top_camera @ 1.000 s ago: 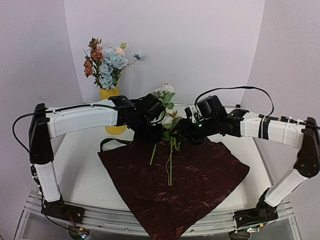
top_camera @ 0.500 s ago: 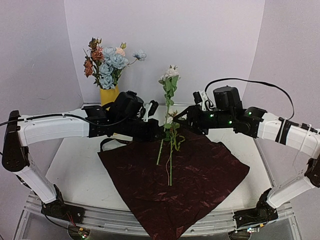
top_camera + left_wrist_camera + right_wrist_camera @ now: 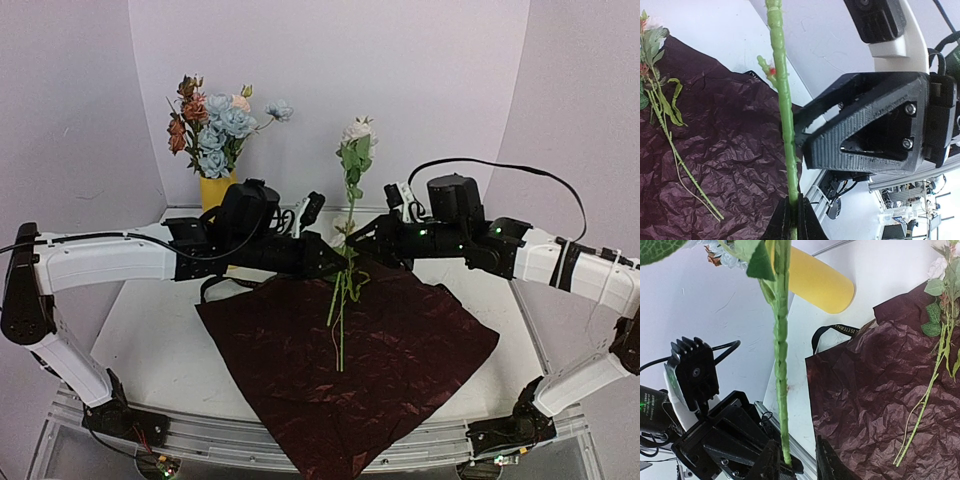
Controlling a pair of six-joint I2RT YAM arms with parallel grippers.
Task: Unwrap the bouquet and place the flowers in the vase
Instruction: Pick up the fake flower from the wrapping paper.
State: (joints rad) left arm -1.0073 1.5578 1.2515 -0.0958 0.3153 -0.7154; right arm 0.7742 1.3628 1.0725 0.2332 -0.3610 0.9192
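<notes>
Carefully now: the vase (image 3: 216, 190) stands at the far left corner of the bench (image 3: 160, 330), with several flowers (image 3: 215, 125) in it. The left gripper (image 3: 792, 222) is clamped tight on the lower stem of a cream rose (image 3: 358, 135), holding it upright over the far edge of the dark red paper (image 3: 400, 350). Just right of it, the right gripper (image 3: 797, 462) brackets the same stem, its jaws partly open, one finger beside the stem and the other apart. Better that one gripper alone bears the stem, keeps it vertical, and enters the mouth clear of the blooms. Loose stems (image 3: 340, 320) lie on the paper.
</notes>
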